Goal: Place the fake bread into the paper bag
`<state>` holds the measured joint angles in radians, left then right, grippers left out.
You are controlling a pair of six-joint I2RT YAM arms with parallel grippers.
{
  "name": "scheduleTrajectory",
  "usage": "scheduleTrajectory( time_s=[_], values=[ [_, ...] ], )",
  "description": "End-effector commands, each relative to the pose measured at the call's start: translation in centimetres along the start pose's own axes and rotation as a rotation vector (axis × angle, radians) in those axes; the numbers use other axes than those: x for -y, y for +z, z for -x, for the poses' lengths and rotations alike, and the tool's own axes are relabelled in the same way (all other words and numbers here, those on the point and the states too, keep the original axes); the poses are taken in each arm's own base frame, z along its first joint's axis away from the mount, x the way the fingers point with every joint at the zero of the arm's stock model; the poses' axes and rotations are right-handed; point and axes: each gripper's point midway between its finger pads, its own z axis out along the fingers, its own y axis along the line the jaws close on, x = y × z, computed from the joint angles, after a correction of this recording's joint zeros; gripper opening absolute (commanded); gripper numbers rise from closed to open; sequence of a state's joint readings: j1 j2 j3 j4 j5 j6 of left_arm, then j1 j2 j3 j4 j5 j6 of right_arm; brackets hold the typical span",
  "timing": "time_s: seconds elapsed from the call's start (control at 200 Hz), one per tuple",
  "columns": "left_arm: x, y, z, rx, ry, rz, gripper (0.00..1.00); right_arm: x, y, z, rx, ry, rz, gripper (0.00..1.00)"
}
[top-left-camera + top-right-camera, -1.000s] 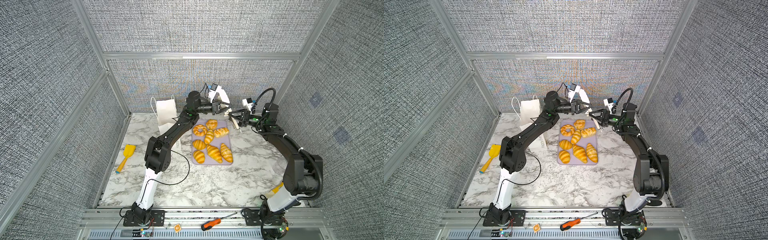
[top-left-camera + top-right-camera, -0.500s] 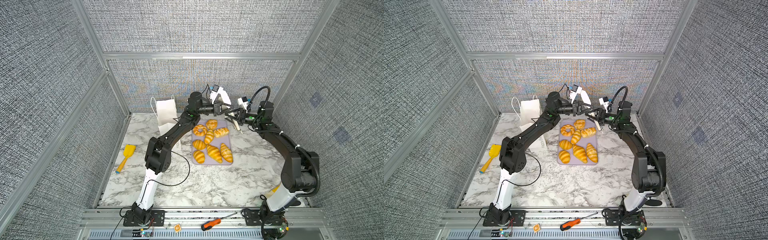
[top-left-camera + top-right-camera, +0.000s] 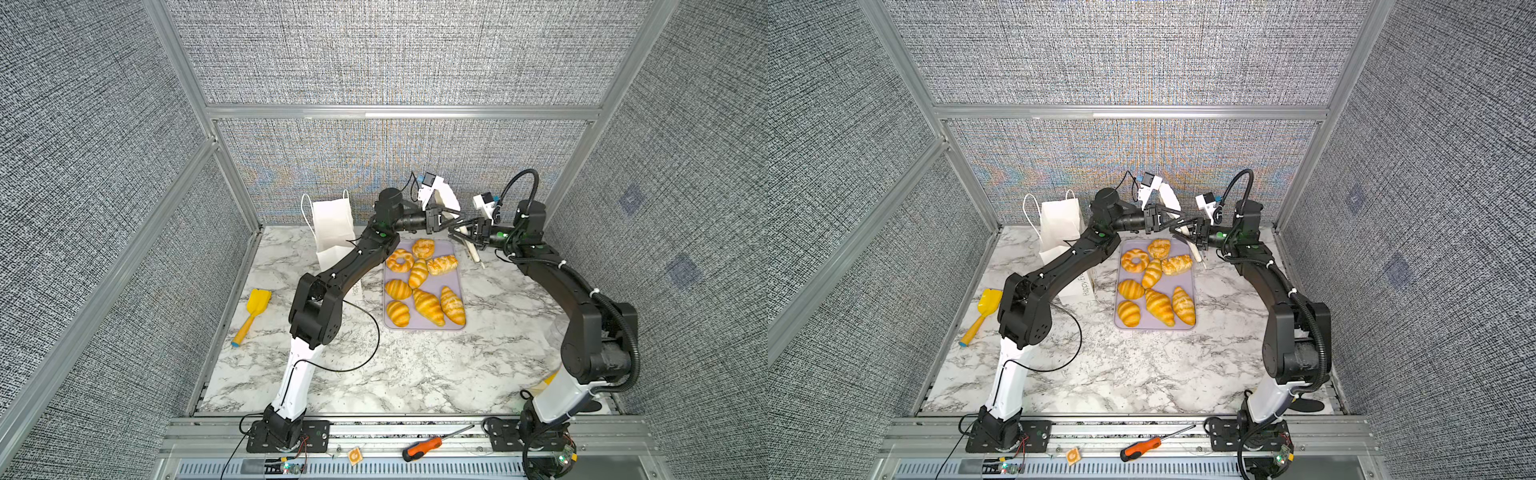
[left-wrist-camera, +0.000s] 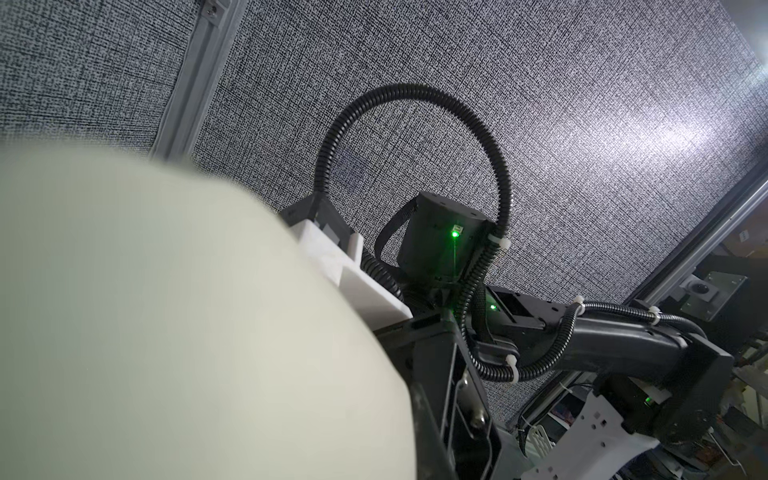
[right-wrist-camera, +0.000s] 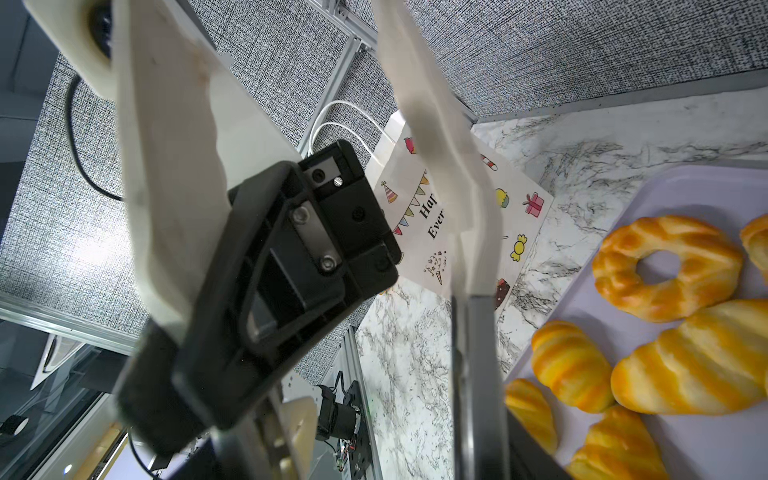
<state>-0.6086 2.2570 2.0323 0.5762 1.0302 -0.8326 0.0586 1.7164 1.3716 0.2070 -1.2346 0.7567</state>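
Observation:
The fake bread, several glossy golden pastries (image 3: 417, 272) (image 3: 1152, 272), lies on a lilac tray (image 3: 424, 327); part of it shows in the right wrist view (image 5: 665, 266). The white paper bag (image 3: 332, 224) (image 3: 1061, 224) (image 5: 528, 216) is at the back left, partly behind my left arm. Both grippers meet in the air over the tray's far end. My left gripper (image 3: 455, 220) (image 3: 1177, 220) holds no bread. My right gripper (image 3: 463, 241) (image 3: 1187, 241) faces it, jaws apart. In the right wrist view the left gripper's black body (image 5: 291, 270) fills the space beside one right finger (image 5: 478, 232).
A yellow toy shovel (image 3: 251, 313) lies near the table's left edge. An orange-handled screwdriver (image 3: 422, 449) rests on the front rail. Grey fabric walls with aluminium posts close in the back and both sides. A black cable (image 3: 365, 332) loops from the left arm.
My right gripper has moved a little left toward the left gripper and its jaws have narrowed. The left arm has barely moved. The bread and bag are where they were.

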Motion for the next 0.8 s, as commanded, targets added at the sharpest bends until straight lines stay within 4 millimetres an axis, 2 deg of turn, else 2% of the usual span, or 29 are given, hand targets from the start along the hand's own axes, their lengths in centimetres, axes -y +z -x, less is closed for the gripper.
scheduleTrajectory(
  time_s=[0.0, 0.13, 0.245, 0.41, 0.465, 0.6, 0.63, 0.795],
  values=[
    [2.5, -0.4, 1.8, 0.046, 0.062, -0.069, 0.01, 0.6, -0.3, 0.0, 0.003, 0.001, -0.044, 0.64],
    [2.3, -0.5, 1.9, 0.065, 0.049, -0.075, 0.09, 1.5, -0.7, -0.4, -0.010, 0.003, -0.115, 0.59],
    [2.1, -0.7, 1.7, 0.086, 0.028, -0.080, 0.29, 2.0, -1.0, -0.9, -0.024, 0.013, -0.147, 0.59],
    [1.5, -1.2, 1.6, 0.101, 0.011, -0.056, 0.44, 3.0, -1.9, -1.1, -0.018, 0.037, -0.195, 0.58],
    [1.3, -1.6, 1.7, 0.106, 0.002, -0.044, 0.55, 3.2, -2.2, -1.1, -0.016, 0.038, -0.211, 0.58],
    [0.2, -2.6, 1.4, 0.123, -0.032, 0.001, 0.60, 4.0, -3.1, -1.6, -0.031, 0.035, -0.287, 0.58],
    [0.0, -2.9, 1.3, 0.123, -0.039, 0.017, 0.63, 4.7, -3.5, -1.8, -0.039, 0.036, -0.329, 0.58],
    [-2.5, -3.8, 0.1, 0.088, -0.080, 0.159, 0.66, 8.5, -5.9, -3.5, -0.105, 0.053, -0.584, 0.58]
  ],
)
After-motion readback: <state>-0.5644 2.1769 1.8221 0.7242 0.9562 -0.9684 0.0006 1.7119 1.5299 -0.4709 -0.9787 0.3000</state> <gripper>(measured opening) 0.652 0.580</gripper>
